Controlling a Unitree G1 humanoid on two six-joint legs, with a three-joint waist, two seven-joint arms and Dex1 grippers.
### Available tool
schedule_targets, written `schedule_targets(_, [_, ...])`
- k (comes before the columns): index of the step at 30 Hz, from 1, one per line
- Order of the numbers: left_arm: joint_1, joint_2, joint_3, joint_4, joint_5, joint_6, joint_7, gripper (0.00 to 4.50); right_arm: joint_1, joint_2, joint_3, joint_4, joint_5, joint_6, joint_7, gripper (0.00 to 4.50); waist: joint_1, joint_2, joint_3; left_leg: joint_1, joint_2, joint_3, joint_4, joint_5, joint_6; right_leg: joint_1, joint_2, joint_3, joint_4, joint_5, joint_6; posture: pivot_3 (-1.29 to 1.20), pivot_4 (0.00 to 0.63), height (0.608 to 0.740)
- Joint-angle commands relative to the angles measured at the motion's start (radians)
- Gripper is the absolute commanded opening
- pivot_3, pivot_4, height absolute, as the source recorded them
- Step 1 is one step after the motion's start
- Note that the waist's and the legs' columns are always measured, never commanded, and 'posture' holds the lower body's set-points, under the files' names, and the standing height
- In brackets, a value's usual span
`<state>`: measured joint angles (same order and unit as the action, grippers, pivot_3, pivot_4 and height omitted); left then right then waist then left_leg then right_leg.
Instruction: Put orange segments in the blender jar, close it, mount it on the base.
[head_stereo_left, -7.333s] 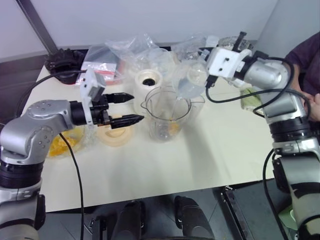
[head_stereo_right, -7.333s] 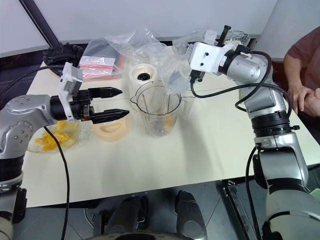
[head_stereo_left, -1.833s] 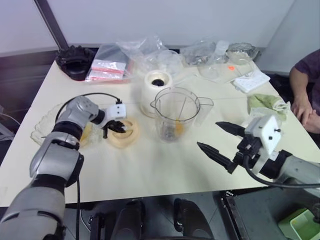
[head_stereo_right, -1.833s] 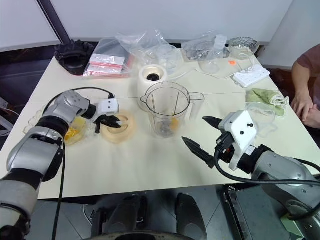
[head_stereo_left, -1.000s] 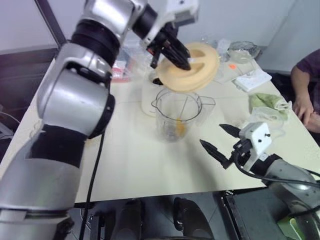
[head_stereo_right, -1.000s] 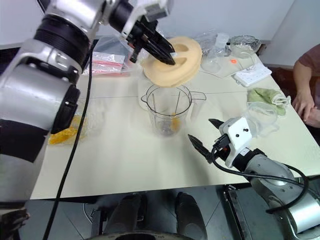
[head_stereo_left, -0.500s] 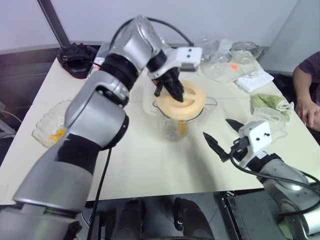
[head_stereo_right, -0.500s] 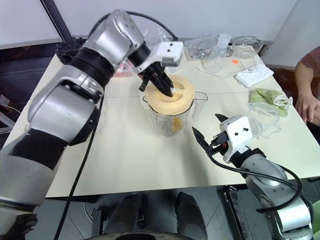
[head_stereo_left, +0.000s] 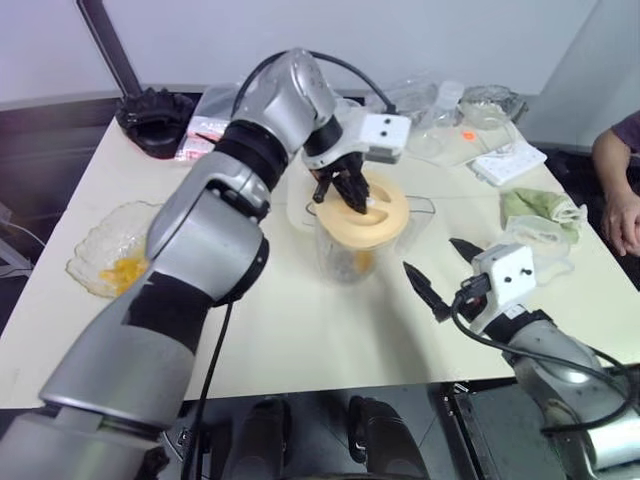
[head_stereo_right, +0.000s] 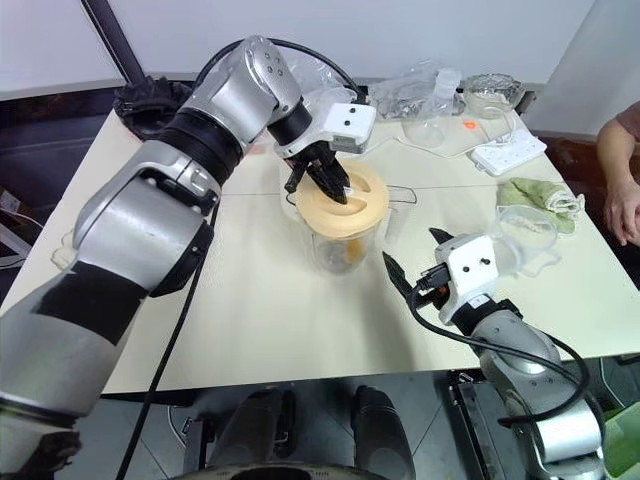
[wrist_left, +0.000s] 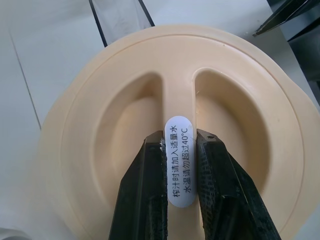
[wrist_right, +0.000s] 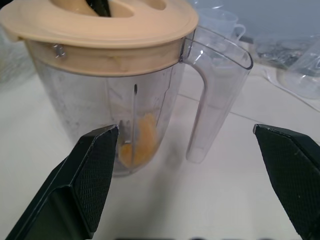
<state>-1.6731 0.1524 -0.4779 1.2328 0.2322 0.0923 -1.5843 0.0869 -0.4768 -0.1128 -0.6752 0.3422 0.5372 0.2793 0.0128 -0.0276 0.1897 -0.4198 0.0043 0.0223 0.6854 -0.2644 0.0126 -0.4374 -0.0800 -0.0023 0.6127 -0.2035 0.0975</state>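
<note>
The round pale orange lid (head_stereo_left: 380, 215) lies on the rim of the clear blender jar (head_stereo_left: 345, 258), a little tilted. My left gripper (wrist_left: 178, 140) is shut on the lid's middle ridge and reaches down from above. Orange segments (wrist_right: 142, 140) lie at the jar's bottom, and more orange segments (head_stereo_left: 120, 272) sit in the glass bowl (head_stereo_left: 95, 250) at the left. The white base (head_stereo_left: 298, 205) stands behind the jar, mostly hidden by my arm. My right gripper (head_stereo_left: 430, 254) is open just right of the jar, pointing at its handle (wrist_right: 210, 100).
Plastic bags (head_stereo_left: 215, 110) and a black object (head_stereo_left: 150, 108) lie along the table's back. At the right are a power strip (head_stereo_left: 505, 160), a green cloth (head_stereo_left: 535, 205) and a small clear cup (head_stereo_left: 540, 240). A person's hand (head_stereo_left: 625, 215) rests at the right edge.
My left gripper has brought the lid from the table onto the jar's rim. The right gripper is now open beside the jar.
</note>
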Motion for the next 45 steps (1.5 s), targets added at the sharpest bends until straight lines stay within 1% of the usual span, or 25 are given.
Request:
schedule_targets(1, [0.049,-0.017,0.007,0.023,0.021,-0.005,-0.004,0.22,-0.063,0.037,0.037,0.124,-0.06,-0.082,-0.006,4.5,0.0,0.0,0.0,0.004,0.0,0.0,0.0,0.0,0.0,0.003,0.0,0.0,0.0,0.0,0.0,0.0,0.15,0.74])
schedule_targets(3, [0.059,-0.019,0.014,0.024,0.026,-0.005,-0.005,0.22,-0.108,0.055,0.063,0.21,-0.081,-0.127,0.016,4.5,-0.001,0.001,0.0,0.01,0.003,0.0,0.0,0.0,0.0,0.009,0.0,0.0,-0.001,-0.001,0.0,0.0,0.15,0.74])
schedule_targets(4, [0.064,-0.021,0.015,0.025,0.031,-0.009,-0.001,0.22,-0.137,0.066,0.071,0.262,-0.095,-0.154,0.018,4.5,-0.001,0.001,0.0,0.011,0.003,0.0,0.0,0.0,0.0,0.01,0.0,0.0,-0.001,-0.001,0.0,0.0,0.15,0.74])
schedule_targets(10, [0.082,-0.03,0.022,0.026,0.05,-0.03,-0.007,0.22,-0.285,0.113,0.081,0.526,-0.17,-0.296,0.009,4.5,-0.001,0.003,-0.002,0.011,0.003,0.0,-0.001,0.0,0.0,0.01,0.0,0.0,-0.001,0.0,0.0,0.0,0.15,0.74])
schedule_targets(13, [0.087,-0.026,0.021,0.028,0.059,-0.039,-0.01,0.22,-0.329,0.137,0.081,0.606,-0.198,-0.357,-0.002,4.5,-0.001,0.003,-0.003,0.011,0.002,0.0,-0.001,0.0,0.0,0.01,0.0,0.0,-0.001,0.0,0.0,0.0,0.15,0.74])
schedule_targets(14, [0.089,-0.025,0.02,0.028,0.061,-0.043,-0.011,0.22,-0.337,0.146,0.081,0.617,-0.196,-0.368,-0.003,3.98,-0.001,0.003,-0.003,0.011,0.001,0.0,-0.001,0.0,0.0,0.01,0.0,0.0,0.0,0.0,0.0,0.0,0.15,0.74])
schedule_targets(15, [0.091,-0.023,0.02,0.027,0.063,-0.046,-0.012,0.22,-0.343,0.153,0.082,0.622,-0.196,-0.373,-0.002,3.77,-0.001,0.004,-0.003,0.011,0.001,0.0,-0.001,0.0,0.0,0.01,0.0,0.0,0.0,0.0,0.0,0.0,0.15,0.74])
schedule_targets(20, [0.104,-0.015,0.016,0.017,0.051,-0.072,-0.03,0.22,-0.336,0.173,0.097,0.595,-0.212,-0.368,-0.004,1.31,-0.002,0.005,-0.004,0.012,0.001,0.0,-0.001,0.0,0.0,0.011,0.0,0.0,0.0,0.0,0.0,0.0,0.15,0.74])
schedule_targets(21, [0.106,-0.014,0.015,0.016,0.047,-0.071,-0.03,0.22,-0.334,0.177,0.1,0.589,-0.216,-0.365,-0.006,0.96,0.0,0.007,-0.006,0.012,0.002,0.0,-0.001,0.0,0.0,0.011,0.0,0.0,0.0,0.0,0.0,0.0,0.15,0.74])
schedule_targets(27, [0.137,-0.008,0.014,-0.001,0.043,-0.069,-0.03,0.22,-0.329,0.196,0.115,0.563,-0.234,-0.355,-0.036,0.96,-0.002,0.009,-0.008,0.012,0.002,0.0,-0.001,0.0,0.0,0.012,0.0,0.0,0.0,0.0,0.0,0.0,0.15,0.74])
schedule_targets(29, [0.162,-0.008,0.031,-0.018,0.048,-0.029,-0.005,0.22,-0.336,0.206,0.124,0.56,-0.239,-0.349,-0.046,0.96,-0.002,0.01,-0.009,0.013,0.002,0.0,-0.001,0.0,0.0,0.012,0.0,0.0,0.0,0.0,0.0,0.0,0.15,0.74])
schedule_targets(33, [0.208,-0.025,0.063,-0.059,0.045,0.079,0.119,0.22,-0.346,0.22,0.131,0.564,-0.251,-0.342,-0.06,0.96,0.0,0.015,-0.018,0.013,0.002,0.0,-0.001,0.0,0.0,0.013,0.0,0.0,0.0,0.0,0.0,0.0,0.15,0.74])
schedule_targets(37, [0.256,-0.032,0.073,-0.127,0.049,0.205,0.151,0.22,-0.352,0.22,0.135,0.575,-0.259,-0.345,-0.06,0.96,0.001,0.016,-0.022,0.017,0.002,-0.001,-0.001,0.0,0.0,0.018,-0.001,0.0,0.0,-0.002,0.003,0.0,0.15,0.74])
schedule_targets(40, [0.316,-0.034,0.06,-0.211,0.062,0.344,0.191,0.22,-0.36,0.22,0.136,0.587,-0.261,-0.35,-0.059,0.96,-0.001,0.017,-0.023,0.026,0.003,-0.003,-0.001,0.0,0.0,0.028,-0.002,0.0,-0.003,-0.003,0.004,0.0,0.15,0.74])
schedule_targets(41, [0.333,-0.033,0.054,-0.238,0.066,0.386,0.203,0.22,-0.362,0.221,0.137,0.588,-0.26,-0.351,-0.06,0.96,-0.001,0.02,-0.025,0.029,0.003,-0.004,-0.001,0.0,0.0,0.033,-0.002,0.0,-0.005,-0.004,0.004,0.0,0.15,0.74])
schedule_targets(43, [0.371,-0.029,0.043,-0.296,0.076,0.465,0.239,0.22,-0.368,0.224,0.14,0.589,-0.259,-0.351,-0.06,0.96,-0.003,0.027,-0.032,0.03,0.005,-0.006,-0.003,-0.001,-0.001,0.034,0.0,-0.001,-0.015,-0.004,0.004,0.0,0.15,0.74])
schedule_targets(45, [0.403,-0.028,0.04,-0.348,0.079,0.519,0.281,0.22,-0.371,0.228,0.143,0.593,-0.258,-0.354,-0.059,0.96,-0.004,0.03,-0.038,0.03,0.005,-0.005,-0.004,-0.001,-0.001,0.035,-0.002,-0.001,-0.017,-0.004,0.004,0.0,0.15,0.74])
